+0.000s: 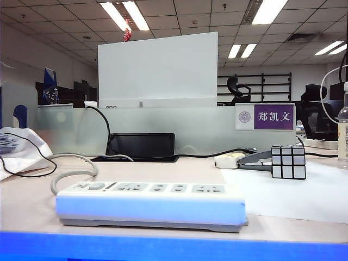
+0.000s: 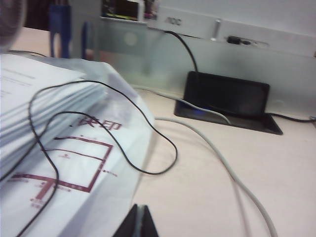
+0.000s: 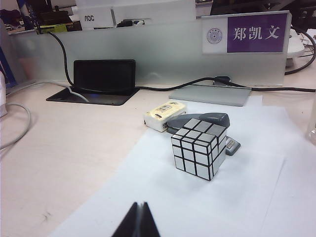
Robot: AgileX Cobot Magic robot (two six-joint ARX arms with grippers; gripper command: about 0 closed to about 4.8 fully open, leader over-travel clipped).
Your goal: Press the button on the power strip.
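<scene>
Exterior view: the power strip [image 1: 152,202] lies on the desk [image 1: 283,217], near the front. The button [image 1: 96,186] sits on top at its left end, by the cord [image 1: 70,166]. No arm shows here. A cube [image 1: 288,161] and a stapler [image 1: 242,160] sit close together on the right.

Left wrist view: the left gripper [image 2: 138,223] is pressed together, empty, above the desk beside a stack of papers [image 2: 44,148]. No button shows.

Right wrist view: the right gripper [image 3: 138,221] is pressed together too, empty, over white paper [image 3: 247,197].

Good way, I think: the left arm is on the button's side. Keep its gripper closed, come straight down on the button, push softly, and miss the sockets.
</scene>
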